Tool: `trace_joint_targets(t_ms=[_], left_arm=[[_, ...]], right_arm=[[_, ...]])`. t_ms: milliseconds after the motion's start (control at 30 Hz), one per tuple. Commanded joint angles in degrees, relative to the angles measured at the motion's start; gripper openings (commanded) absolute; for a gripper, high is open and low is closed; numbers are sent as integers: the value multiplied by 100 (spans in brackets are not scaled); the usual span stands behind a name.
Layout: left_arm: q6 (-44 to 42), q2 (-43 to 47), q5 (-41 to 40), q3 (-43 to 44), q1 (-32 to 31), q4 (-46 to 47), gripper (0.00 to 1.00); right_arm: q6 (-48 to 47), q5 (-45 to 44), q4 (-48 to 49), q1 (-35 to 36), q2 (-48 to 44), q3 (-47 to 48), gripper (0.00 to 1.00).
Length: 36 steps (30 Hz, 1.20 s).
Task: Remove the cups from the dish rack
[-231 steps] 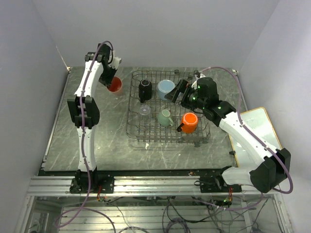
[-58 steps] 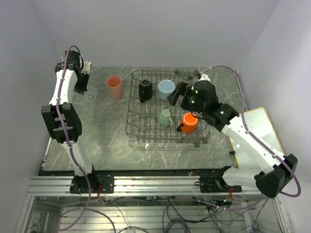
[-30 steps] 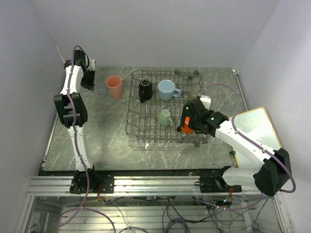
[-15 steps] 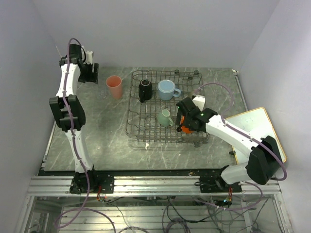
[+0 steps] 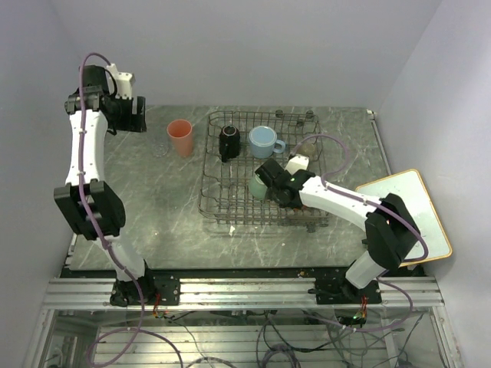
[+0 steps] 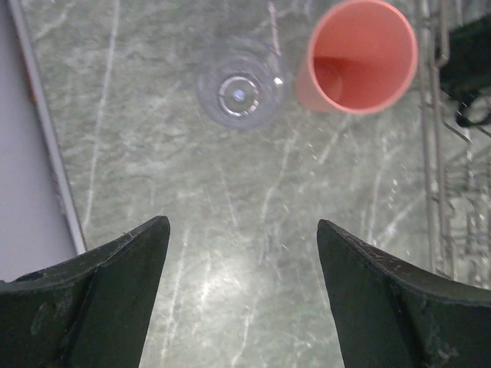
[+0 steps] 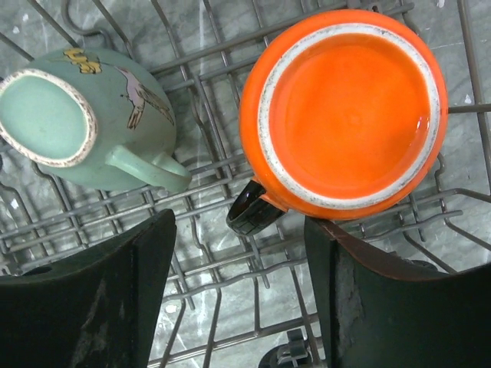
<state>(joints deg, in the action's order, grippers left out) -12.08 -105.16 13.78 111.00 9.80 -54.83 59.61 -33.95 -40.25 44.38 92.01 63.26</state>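
The dish rack (image 5: 222, 201) holds a black mug (image 5: 229, 142), a light-blue mug (image 5: 263, 140) and a mint-green cup (image 5: 255, 184). My right gripper (image 5: 278, 186) is low inside the rack and hides the orange mug from above. In the right wrist view the upturned orange mug (image 7: 345, 115) lies beside the mint-green cup (image 7: 77, 123). The right gripper (image 7: 239, 224) is open, with the mug's black handle (image 7: 253, 211) between its fingers. The pink tumbler (image 5: 179, 138) and a clear glass (image 5: 159, 146) stand on the table left of the rack. My left gripper (image 6: 243, 230) is open and empty, raised above them.
A white board with an orange rim (image 5: 406, 211) lies at the right table edge. The left wrist view shows the clear glass (image 6: 239, 92), the pink tumbler (image 6: 360, 57) and the rack's wire side (image 6: 433, 153). The table's left edge (image 6: 46, 138) runs close by.
The left gripper opened, left the clear glass beside the pink tumbler and rose. The right arm swung down over the orange mug, and its jaws have narrowed around the handle.
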Motion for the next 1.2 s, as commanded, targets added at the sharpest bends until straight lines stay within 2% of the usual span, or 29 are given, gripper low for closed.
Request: trace_joint_targets(t_ms=[0,200,500,700,1033,1100,1167], left_arm=[[-134,471,699,-396,13,-211,89],[-207,640,911,-552,14,-284,91],[-311,851,1061,-573,20,-365,92],[-406,939,1070,-581,13,-388,93],[-427,919,1113,-436,13,-507,92],[-437,910,1122,-430,14,-523,92],[-465,920,1217,-443,18,-550,92]], right_arm=[[246,-512,-17,5,138,260,65],[311,-674,-78,-6,161,46,53],[484,-954,-297,0,-228,-434,47],[693,-1178,-482,150,-266,-504,37],[301,-1049,-134,216,-56,-469,35],[258,-992,-65,212,-89,-530,30],[242,-987,-50,213,-149,-547,20]])
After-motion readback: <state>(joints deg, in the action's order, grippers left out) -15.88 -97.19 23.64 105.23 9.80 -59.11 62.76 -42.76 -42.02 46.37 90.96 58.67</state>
